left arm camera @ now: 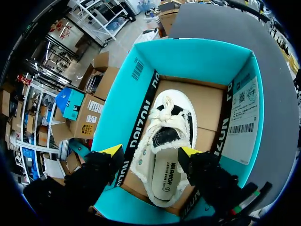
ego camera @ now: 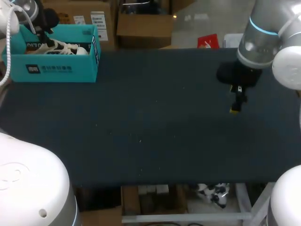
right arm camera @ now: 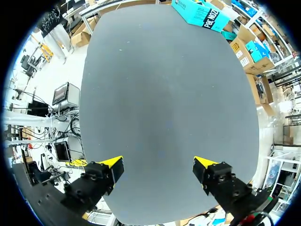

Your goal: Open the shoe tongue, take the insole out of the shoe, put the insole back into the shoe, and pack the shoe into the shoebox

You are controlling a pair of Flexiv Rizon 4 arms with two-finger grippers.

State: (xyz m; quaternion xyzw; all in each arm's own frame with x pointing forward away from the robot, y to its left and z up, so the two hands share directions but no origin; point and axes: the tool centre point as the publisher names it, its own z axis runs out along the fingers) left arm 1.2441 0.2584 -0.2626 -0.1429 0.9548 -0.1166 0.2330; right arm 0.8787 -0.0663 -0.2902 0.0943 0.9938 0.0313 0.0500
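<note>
Shoe (ego camera: 63, 47) lay inside the teal shoebox (ego camera: 56, 68) at the far left corner of the dark table (ego camera: 150, 132), seen from overhead, with the left arm (ego camera: 23, 8) poised directly above the box. The right gripper (ego camera: 236, 101) hung over the table well away from the shoebox, on the opposite side.

From the left wrist, the white shoe rested flat on the shoebox's cardboard floor, its insole (left arm camera: 167, 175) seated inside. The left gripper (left arm camera: 151, 151) hovered above with its yellow-tipped fingers spread wide and gripping nothing, one to either side of the shoe's heel end. The shoe's long axis ran straight ahead of the fingers, heel nearest and toe toward the box's far wall, so the jaws stood square across its width.

From the right wrist, the right gripper (right arm camera: 157, 162) was likewise released and empty over bare tabletop, the shoebox far ahead of it.

Packing appeared all but complete, and the left arm was plainly the nearer for any final touch.
</note>
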